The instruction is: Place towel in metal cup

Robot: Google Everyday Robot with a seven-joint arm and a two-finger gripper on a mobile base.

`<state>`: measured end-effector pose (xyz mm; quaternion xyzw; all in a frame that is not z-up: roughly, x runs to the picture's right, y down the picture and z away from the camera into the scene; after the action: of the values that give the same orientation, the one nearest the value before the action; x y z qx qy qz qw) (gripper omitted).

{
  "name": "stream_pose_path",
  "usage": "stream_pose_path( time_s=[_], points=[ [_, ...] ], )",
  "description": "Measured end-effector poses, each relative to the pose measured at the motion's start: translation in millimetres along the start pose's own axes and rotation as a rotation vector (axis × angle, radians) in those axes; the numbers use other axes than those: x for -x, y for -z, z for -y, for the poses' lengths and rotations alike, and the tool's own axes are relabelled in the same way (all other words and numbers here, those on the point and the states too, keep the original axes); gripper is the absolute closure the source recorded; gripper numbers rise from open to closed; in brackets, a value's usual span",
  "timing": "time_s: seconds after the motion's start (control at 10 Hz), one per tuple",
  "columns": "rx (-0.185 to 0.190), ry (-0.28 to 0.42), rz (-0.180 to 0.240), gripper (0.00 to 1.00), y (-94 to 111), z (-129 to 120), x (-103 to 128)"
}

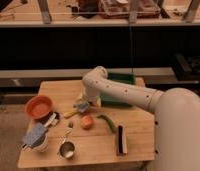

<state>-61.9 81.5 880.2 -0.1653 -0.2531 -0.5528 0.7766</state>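
The towel (35, 134) is a blue-grey cloth draped over a white bowl (41, 145) at the table's front left. The metal cup (67, 149) stands upright just right of it, near the front edge. My gripper (81, 105) hangs low over the middle-left of the table, above a yellow banana (70, 114) and behind an orange fruit (87, 122). It is well back and to the right of the towel and the cup. My white arm (118, 90) arches over from the right.
An orange bowl (38, 106) sits at the left. A green tray (118, 80) stands at the back, partly behind my arm. A green vegetable (107, 121) and a black brush (122, 138) lie front right on the wooden table (98, 150).
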Motion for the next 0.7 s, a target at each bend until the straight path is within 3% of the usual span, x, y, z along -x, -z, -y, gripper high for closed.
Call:
stream_pose_path(
  time_s=[0.2,0.5,0.7],
  points=[
    [-0.011,-0.016,0.017,0.2,-5.9,5.5,-0.5],
    [-0.01,-0.017,0.054,0.2,-24.5,34.6,9.8],
    [0.001,-0.022,0.071,0.28,-37.1,39.9,12.2]
  ],
)
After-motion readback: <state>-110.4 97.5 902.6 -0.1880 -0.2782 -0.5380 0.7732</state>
